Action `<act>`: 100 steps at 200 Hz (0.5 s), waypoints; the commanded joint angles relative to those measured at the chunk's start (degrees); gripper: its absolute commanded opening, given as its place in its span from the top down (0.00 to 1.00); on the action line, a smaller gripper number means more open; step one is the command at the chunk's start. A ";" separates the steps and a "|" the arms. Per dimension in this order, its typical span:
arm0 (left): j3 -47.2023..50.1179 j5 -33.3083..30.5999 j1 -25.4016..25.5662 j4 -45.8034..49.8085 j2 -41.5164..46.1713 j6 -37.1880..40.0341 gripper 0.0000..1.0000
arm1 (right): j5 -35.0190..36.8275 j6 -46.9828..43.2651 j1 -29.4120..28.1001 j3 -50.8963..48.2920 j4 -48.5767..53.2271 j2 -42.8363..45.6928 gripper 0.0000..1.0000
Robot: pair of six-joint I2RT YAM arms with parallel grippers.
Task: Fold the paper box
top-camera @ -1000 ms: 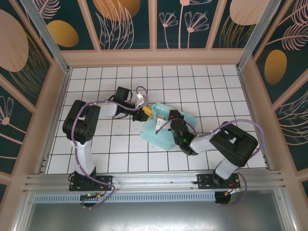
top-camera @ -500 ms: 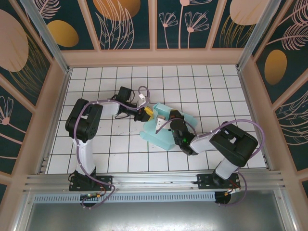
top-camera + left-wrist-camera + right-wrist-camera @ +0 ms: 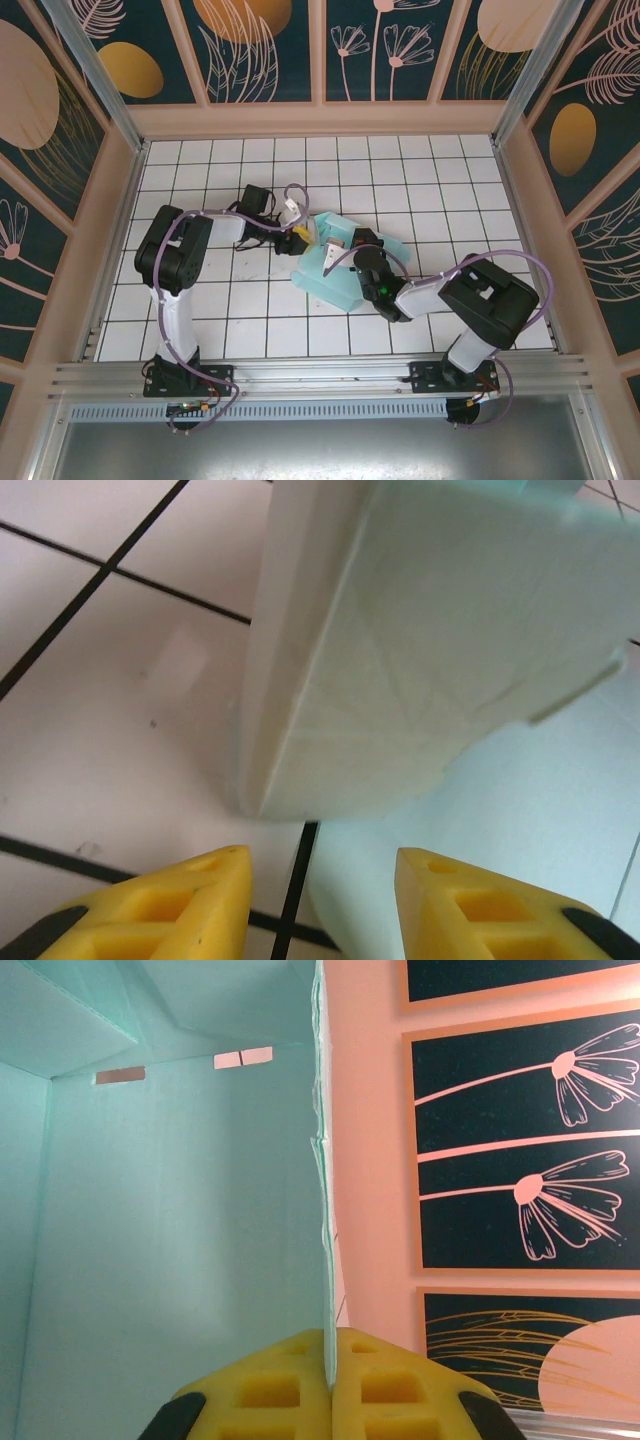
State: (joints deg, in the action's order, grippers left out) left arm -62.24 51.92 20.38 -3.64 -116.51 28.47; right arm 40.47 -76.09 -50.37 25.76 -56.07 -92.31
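Top external: one paper box (image 3: 332, 288); left tool (image 3: 320, 880) spread, empty, just short of it; right tool (image 3: 330, 1375) pinching its wall

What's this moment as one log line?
left gripper open near paper box | right gripper shut on paper box wall | fold unfinished

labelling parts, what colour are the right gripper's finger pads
Yellow. The pads show best in the right wrist view, pinched shut on a wall of the pale teal paper box.

White tiled floor (image 3: 260, 320), floral walls (image 3: 265, 50)
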 commanded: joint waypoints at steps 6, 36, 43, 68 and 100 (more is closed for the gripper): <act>-1.59 0.82 -0.17 -0.06 0.90 1.06 0.55 | -0.20 1.29 -0.59 -0.42 -0.09 1.53 1.00; -2.71 3.40 -0.17 0.73 0.88 1.06 0.53 | 0.00 1.64 -0.74 -0.70 -0.21 1.27 1.00; -2.86 3.62 -0.17 0.89 0.93 1.15 0.53 | 0.01 1.79 -0.81 -0.78 -0.35 1.22 1.00; -4.34 4.27 -0.17 2.29 0.40 1.01 0.50 | 0.23 2.41 -1.39 -1.06 -0.70 1.34 1.00; -4.42 6.27 -0.08 2.32 0.39 1.54 0.50 | -0.14 4.32 -2.91 -1.68 0.92 3.33 1.00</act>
State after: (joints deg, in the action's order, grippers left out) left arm -65.73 54.72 20.25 -2.74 -116.51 28.47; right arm 40.49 -74.59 -51.88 25.02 -55.86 -91.72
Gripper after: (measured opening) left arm 0.511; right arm 0.063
